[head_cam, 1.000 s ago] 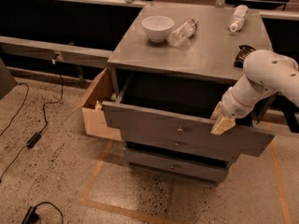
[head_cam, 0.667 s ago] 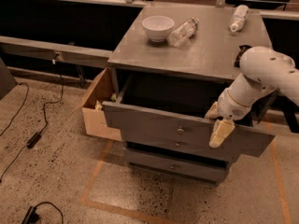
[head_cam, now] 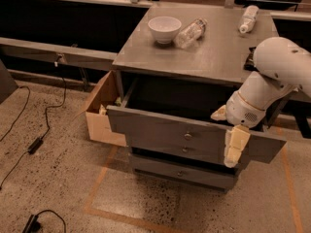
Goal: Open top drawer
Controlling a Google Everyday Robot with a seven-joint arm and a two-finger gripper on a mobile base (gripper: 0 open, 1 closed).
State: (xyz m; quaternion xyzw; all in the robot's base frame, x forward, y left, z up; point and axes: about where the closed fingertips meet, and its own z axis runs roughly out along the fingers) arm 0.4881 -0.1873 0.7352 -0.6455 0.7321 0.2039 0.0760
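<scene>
Cream hand (head_cam: 230, 141) straddles the front rim of the pulled-out top drawer (head_cam: 165, 129); it is open, not gripping.

White rounded arm (head_cam: 279, 64), cream hand (head_cam: 234, 145) at top drawer (head_cam: 155, 127)

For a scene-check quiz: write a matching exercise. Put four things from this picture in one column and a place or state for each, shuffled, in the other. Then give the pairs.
Things
1. top drawer
2. white bowl
3. cardboard box
4. end effector

Places or states
A. on the floor, left of the cabinet
B. pulled out, open
C. hanging against the right end of the top drawer's front
D. upright on the cabinet top

Pairs: 1-B, 2-D, 3-A, 4-C
</scene>
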